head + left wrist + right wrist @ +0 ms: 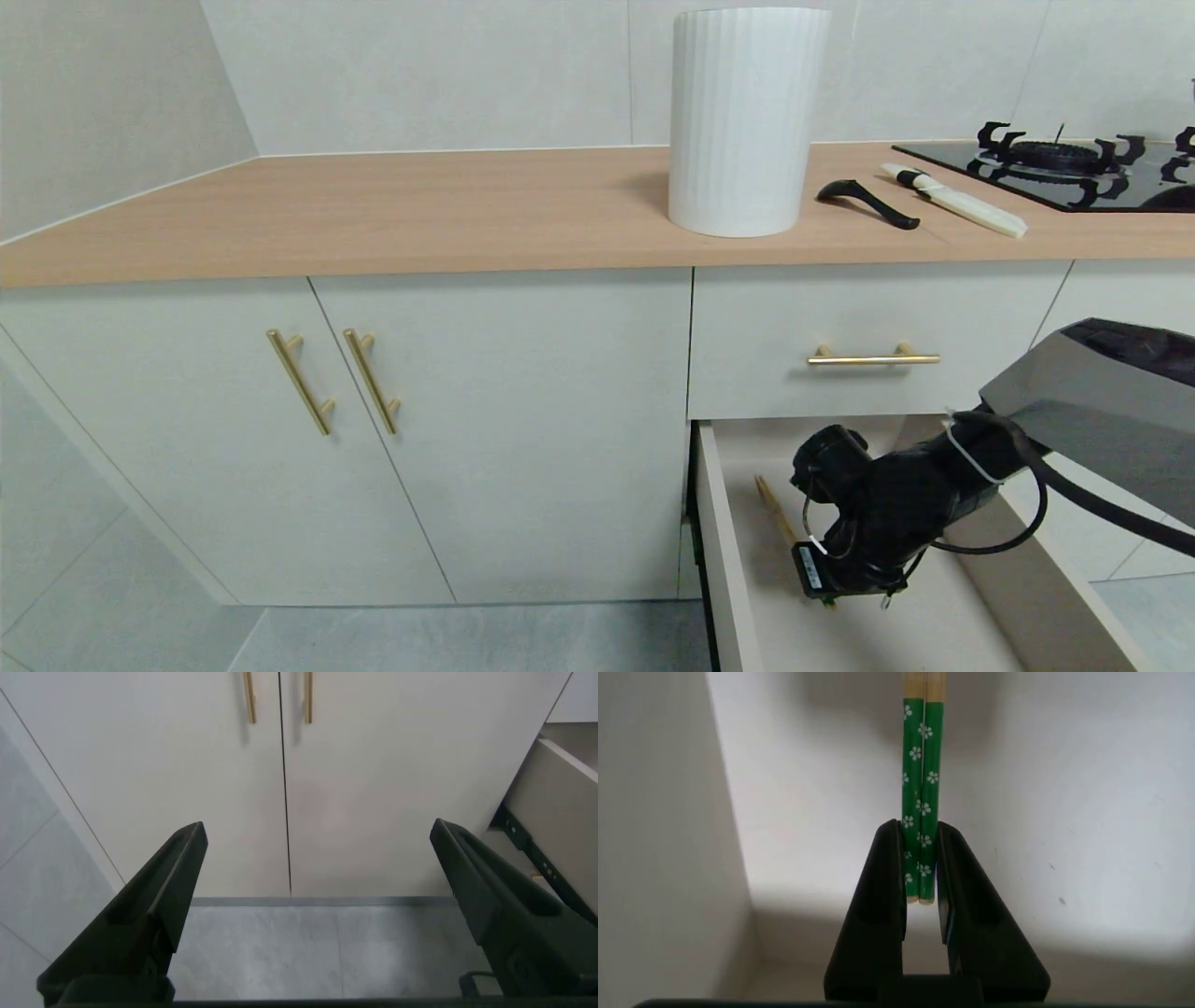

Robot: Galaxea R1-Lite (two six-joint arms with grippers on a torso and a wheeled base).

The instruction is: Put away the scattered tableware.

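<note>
Stowing step: right pincer (921, 873) grips the chopsticks (921, 756) low in the open drawer (726, 551) — next, let go gently.

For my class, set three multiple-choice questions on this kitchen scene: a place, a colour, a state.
1. Where is the right tool? A on the counter; B inside the open drawer; C above the hob.
2. What colour are the chopsticks it holds? A red; B green with white flowers; C plain black.
3. How is the left tool? A open and empty; B shut on a spoon; C shut on a knife.
Answers: B, its arm dips into the drawer; B, the right wrist view shows the pattern; A, its gap is wide and empty.
</note>
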